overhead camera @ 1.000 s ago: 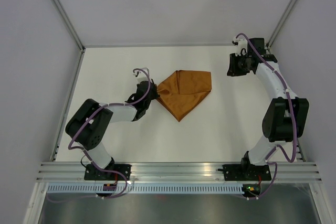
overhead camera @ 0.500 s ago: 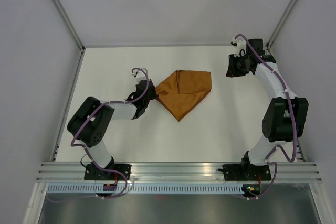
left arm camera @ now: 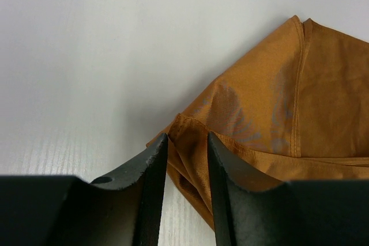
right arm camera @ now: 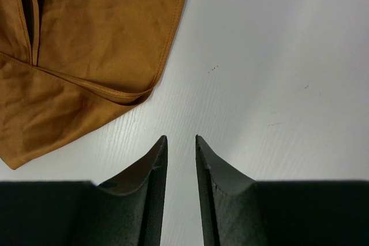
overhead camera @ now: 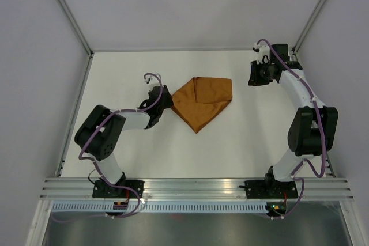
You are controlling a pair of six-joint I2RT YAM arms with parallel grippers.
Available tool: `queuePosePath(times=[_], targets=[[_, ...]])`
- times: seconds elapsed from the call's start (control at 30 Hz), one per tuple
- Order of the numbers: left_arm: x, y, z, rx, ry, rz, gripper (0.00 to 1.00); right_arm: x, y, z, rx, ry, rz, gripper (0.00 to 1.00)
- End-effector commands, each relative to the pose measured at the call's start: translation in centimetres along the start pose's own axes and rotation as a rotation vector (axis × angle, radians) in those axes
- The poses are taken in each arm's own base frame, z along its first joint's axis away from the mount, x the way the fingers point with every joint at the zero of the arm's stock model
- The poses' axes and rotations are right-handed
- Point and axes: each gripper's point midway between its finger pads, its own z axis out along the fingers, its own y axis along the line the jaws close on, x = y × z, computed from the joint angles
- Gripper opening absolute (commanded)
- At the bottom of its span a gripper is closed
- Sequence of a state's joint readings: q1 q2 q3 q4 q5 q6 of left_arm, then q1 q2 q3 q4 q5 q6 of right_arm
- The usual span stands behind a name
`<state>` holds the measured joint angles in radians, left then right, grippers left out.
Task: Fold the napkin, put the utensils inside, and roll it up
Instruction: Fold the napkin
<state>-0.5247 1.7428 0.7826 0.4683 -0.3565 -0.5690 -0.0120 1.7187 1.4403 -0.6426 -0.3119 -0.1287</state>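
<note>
The rust-brown napkin (overhead camera: 203,103) lies folded in a rough diamond shape in the middle of the table. My left gripper (overhead camera: 168,101) is at its left corner. In the left wrist view the fingers (left arm camera: 187,136) stand apart, and the bunched corner of the napkin (left arm camera: 277,102) lies loosely between them with bare table showing in the gap. My right gripper (overhead camera: 253,78) hovers at the far right, apart from the cloth. Its jaws (right arm camera: 180,137) are open with nothing between them, and the napkin's right corner (right arm camera: 86,44) lies ahead to the left. The utensils are out of view.
The white table (overhead camera: 242,136) is bounded by a metal frame, with grey walls on three sides. The arm bases sit on the rail along the near edge.
The left gripper's jaws have parted around the napkin's left corner, which they were pinching. The left arm edged slightly towards the cloth. The right arm has barely moved.
</note>
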Motion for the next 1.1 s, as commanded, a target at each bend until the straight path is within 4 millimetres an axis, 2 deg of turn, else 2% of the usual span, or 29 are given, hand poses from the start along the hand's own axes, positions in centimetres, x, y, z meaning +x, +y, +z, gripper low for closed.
queuePosePath(times=[0.0, 0.07, 0.1, 0.23, 0.37, 0.5, 0.6, 0.63, 0.7, 0.87, 0.9, 1.07], targets=[[-1.6, -0.5, 0.3, 0.008, -0.031, -0.047, 0.4, -0.4, -0.2, 0.0, 0.014, -0.018, -0.025, 0.32], [-1.9, -0.5, 0.1, 0.004, -0.039, -0.046, 0.44, -0.5, -0.2, -0.1, 0.018, -0.02, -0.03, 0.32], [-2.2, -0.5, -0.1, 0.004, -0.048, -0.05, 0.44, -0.5, 0.8, 0.1, 0.005, -0.016, -0.051, 0.32], [-2.6, 0.0, -0.4, -0.015, -0.056, -0.048, 0.45, -0.5, 1.3, 0.3, -0.002, -0.013, -0.062, 0.32], [-2.6, 1.0, -0.5, -0.034, -0.053, -0.057, 0.48, -0.5, 2.0, 0.3, -0.012, -0.008, -0.079, 0.32], [-2.1, 1.4, -0.6, -0.041, -0.035, -0.058, 0.49, -0.4, 3.5, 0.6, -0.039, 0.005, -0.108, 0.32], [-2.1, 1.5, -0.8, -0.035, -0.039, -0.066, 0.49, 0.2, 5.4, 1.4, -0.066, 0.031, -0.146, 0.33], [-2.1, 1.3, -0.9, -0.023, -0.04, -0.07, 0.49, 0.8, 6.7, 1.9, -0.085, 0.049, -0.168, 0.32], [-2.1, 1.1, -0.9, -0.013, -0.038, -0.064, 0.49, 1.3, 7.6, 2.5, -0.089, 0.067, -0.188, 0.32], [-2.5, -0.1, -1.4, 0.072, -0.066, -0.067, 0.51, 2.9, 11.1, 4.1, -0.12, 0.111, -0.262, 0.32], [-2.3, -0.2, -1.3, 0.078, -0.058, -0.065, 0.52, 3.2, 12.4, 4.4, -0.132, 0.116, -0.292, 0.31], [-1.4, 0.0, -1.1, 0.076, -0.027, -0.091, 0.53, 3.9, 16.1, 5.3, -0.147, 0.141, -0.373, 0.31]])
